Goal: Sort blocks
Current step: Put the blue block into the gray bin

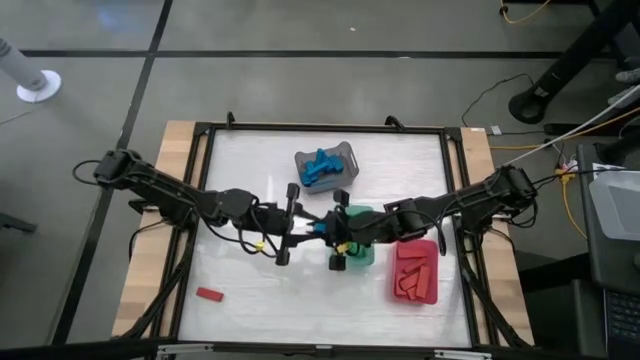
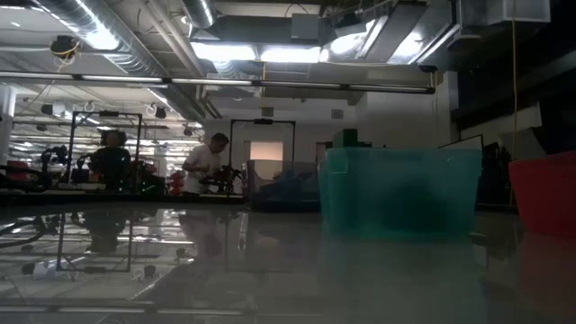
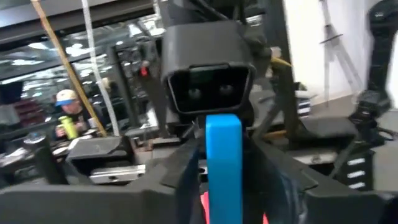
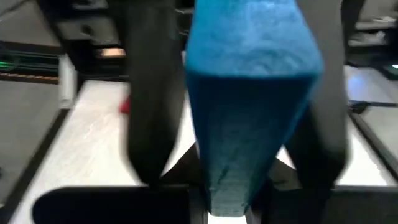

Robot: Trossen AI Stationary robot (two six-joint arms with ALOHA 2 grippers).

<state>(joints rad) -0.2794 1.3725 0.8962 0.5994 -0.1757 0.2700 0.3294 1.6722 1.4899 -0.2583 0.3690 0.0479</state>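
Both arms meet just left of the green tray (image 1: 365, 258), over open table. The blue block (image 1: 318, 228), a short bar, hangs in the air between them, clear of the surface. The right gripper (image 1: 335, 232) reaches across the green tray's near-left corner and has the bar clamped: in its wrist view the bar fills the gap, with a dark finger (image 4: 152, 93) tight along each flank. The left gripper (image 1: 297, 226) sits just beyond the bar on the side away from the green tray, nose to nose with the right; we cannot tell whether it has a grip. We read this as a hand-over, the bar held endwise between the two arms. The grey basket (image 1: 349, 153), behind the green tray and left of it, already carries blue pieces, so we judge the bar bound there. The red tray (image 1: 432, 270) lies just right of the green one. One red block (image 1: 209, 294) lies well off to the left, unsorted.
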